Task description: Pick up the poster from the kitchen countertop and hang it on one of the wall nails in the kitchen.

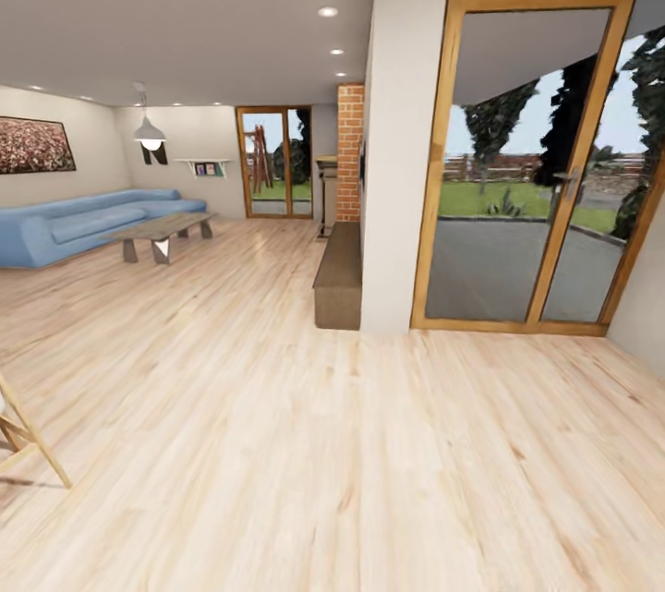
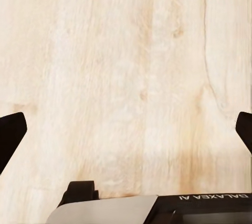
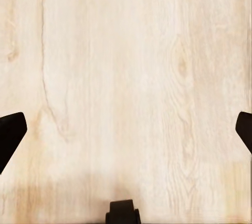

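Observation:
The poster, the kitchen countertop and the wall nails are out of view; I am in a living room. My left gripper [image 2: 126, 135] hangs over pale wooden floor [image 2: 126, 66], its black fingertips [image 2: 10, 135] spread wide apart with nothing between them. My right gripper [image 3: 126, 135] is likewise open over the same floor [image 3: 126, 77], one dark fingertip [image 3: 10, 135] at each side of the picture, holding nothing.
A white pillar [image 1: 402, 158] and low brown bench [image 1: 339, 278] stand ahead, with wood-framed glass doors [image 1: 536, 167] to the right. A blue sofa [image 1: 83, 223], coffee table [image 1: 162, 232] and the black-framed reddish picture [image 1: 35, 145] lie far left. A wooden leg [image 1: 28, 444] shows near left.

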